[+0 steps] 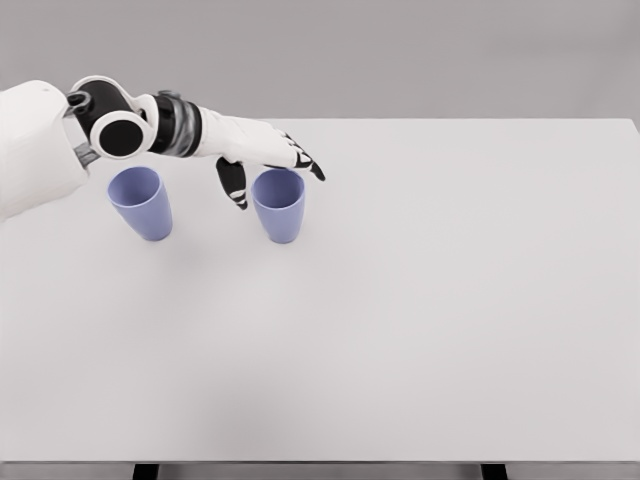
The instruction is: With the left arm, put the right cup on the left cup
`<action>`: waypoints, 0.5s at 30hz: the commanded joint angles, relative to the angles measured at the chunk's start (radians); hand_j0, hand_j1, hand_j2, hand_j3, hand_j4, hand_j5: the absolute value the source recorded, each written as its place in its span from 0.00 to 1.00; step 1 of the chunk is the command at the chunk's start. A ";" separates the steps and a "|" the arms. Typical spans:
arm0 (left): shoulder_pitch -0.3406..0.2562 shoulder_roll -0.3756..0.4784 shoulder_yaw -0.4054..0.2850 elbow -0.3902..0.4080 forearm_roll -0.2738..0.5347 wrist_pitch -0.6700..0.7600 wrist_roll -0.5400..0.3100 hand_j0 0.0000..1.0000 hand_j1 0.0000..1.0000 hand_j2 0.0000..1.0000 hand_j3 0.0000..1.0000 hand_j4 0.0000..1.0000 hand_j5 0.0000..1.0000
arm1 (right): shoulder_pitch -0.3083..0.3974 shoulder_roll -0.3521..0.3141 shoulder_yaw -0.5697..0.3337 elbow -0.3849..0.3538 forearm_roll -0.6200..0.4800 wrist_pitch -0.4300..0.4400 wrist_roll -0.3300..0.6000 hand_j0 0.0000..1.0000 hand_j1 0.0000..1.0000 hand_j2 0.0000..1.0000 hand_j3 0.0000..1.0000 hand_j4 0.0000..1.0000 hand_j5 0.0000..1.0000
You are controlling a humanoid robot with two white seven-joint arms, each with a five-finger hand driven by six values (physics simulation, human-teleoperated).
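Your left hand (262, 155) hovers, fingers spread, over the right lavender plastic cup (279, 205); left lavender plastic cup (141, 202) upright nearby on the white desk (420, 300).

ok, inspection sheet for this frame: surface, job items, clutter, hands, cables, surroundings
Surface: flat white rectangular table, evenly lit.
Job's things: two lavender-blue tapered plastic cups, both upright and apart, not stacked; left cup, right cup.
Clutter: nothing seen.
Hands: left hand, white with black finger pads, over the right cup's rim, fingers spread, thumb down on the cup's left side; no closed grasp seen. Right hand not in view.
Cables: nothing seen.
Surroundings: plain grey backdrop; dark table legs at the bottom edge.
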 commanded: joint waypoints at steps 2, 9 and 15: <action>0.000 -0.012 0.001 0.014 -0.001 0.000 0.000 0.97 0.97 0.97 0.97 0.97 0.97 | 0.000 0.000 0.000 0.000 0.001 0.000 0.000 1.00 1.00 1.00 1.00 1.00 1.00; 0.005 -0.024 0.000 0.032 -0.002 0.002 0.000 0.97 0.97 0.97 0.97 0.97 0.97 | 0.000 0.000 0.000 0.000 0.000 0.000 0.000 1.00 1.00 1.00 1.00 1.00 1.00; 0.015 -0.031 0.000 0.046 -0.009 0.003 0.000 0.97 0.97 0.97 0.97 0.97 0.97 | 0.000 0.000 0.000 0.000 0.001 0.000 0.000 1.00 1.00 1.00 1.00 1.00 1.00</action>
